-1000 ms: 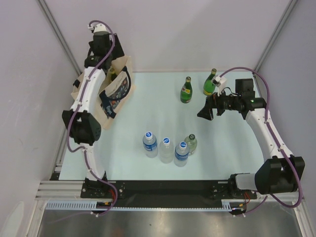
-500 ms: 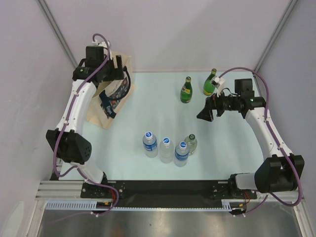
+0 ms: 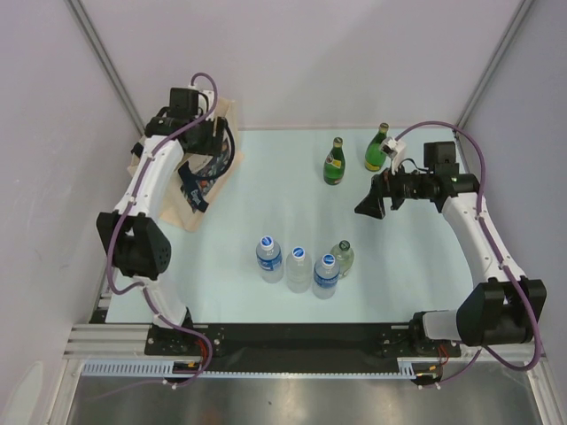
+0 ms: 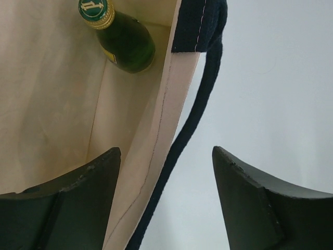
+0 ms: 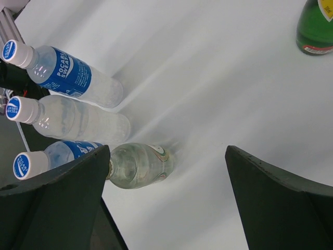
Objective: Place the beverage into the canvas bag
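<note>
Canvas first: your bag (image 3: 174, 211) sits at the far left of the table (image 3: 266, 195), and the beverage (image 4: 125, 44), a green bottle with a gold cap, is inside it against the wall. Your left gripper (image 4: 165, 151) hangs over the rim with its fingers spread and holding nothing, one inside the bag and one outside, the rim and navy strap (image 4: 200, 99) between them. Two green bottles (image 3: 333, 162) stand at the far side. Your right gripper (image 5: 167, 150) hovers near them, fingers wide apart and empty. Three water bottles (image 3: 295, 268) and a clear bottle (image 3: 343, 258) cluster at the front.
</note>
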`<control>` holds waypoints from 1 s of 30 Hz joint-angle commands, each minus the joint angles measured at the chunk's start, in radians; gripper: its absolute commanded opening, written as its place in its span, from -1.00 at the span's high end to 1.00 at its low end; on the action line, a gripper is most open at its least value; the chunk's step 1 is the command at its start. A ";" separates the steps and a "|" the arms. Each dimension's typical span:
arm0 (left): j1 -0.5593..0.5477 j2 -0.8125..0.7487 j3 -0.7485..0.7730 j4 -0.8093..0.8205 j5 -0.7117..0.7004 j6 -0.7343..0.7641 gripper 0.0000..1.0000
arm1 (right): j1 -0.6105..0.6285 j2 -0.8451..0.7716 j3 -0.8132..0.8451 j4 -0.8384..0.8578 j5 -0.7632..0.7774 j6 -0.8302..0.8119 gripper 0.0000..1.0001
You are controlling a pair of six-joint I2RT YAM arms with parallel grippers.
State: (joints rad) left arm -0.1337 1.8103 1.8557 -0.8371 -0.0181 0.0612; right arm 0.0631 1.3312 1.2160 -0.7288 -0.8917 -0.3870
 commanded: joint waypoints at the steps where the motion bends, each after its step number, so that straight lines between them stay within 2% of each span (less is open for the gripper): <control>1: -0.010 0.014 0.056 -0.002 0.003 0.057 -0.49 | -0.020 -0.043 0.013 0.000 -0.027 -0.007 -0.99; 4: -0.018 0.029 0.071 -0.003 -0.003 0.055 -0.33 | -0.025 -0.047 0.011 0.003 -0.029 -0.001 -0.99; 5: -0.020 0.034 0.074 -0.003 -0.006 0.055 -0.14 | -0.025 -0.049 0.010 0.005 -0.029 0.000 -0.99; 8: -0.029 0.043 0.083 -0.002 -0.013 0.054 0.17 | -0.028 -0.049 0.010 0.003 -0.030 0.000 -0.99; 10: -0.037 0.041 0.091 -0.005 -0.017 0.055 0.47 | -0.031 -0.052 0.008 0.005 -0.032 0.003 -0.99; 12: -0.043 0.040 0.097 -0.003 -0.017 0.060 0.63 | -0.029 -0.052 0.005 0.009 -0.033 0.010 -0.99; 13: -0.044 0.037 0.100 -0.003 -0.017 0.058 0.77 | -0.031 -0.053 0.005 0.012 -0.035 0.011 -0.99; 16: -0.047 0.024 0.103 0.000 -0.014 0.061 0.97 | -0.034 -0.056 0.001 0.020 -0.038 0.020 -1.00; 30: -0.069 -0.057 0.125 0.009 0.096 0.031 1.00 | -0.037 -0.056 -0.006 0.042 -0.044 0.037 -0.99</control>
State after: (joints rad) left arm -0.1772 1.8412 1.9137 -0.8654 0.0048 0.1123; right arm 0.0311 1.3029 1.2102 -0.7197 -0.9077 -0.3660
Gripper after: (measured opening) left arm 0.011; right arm 0.995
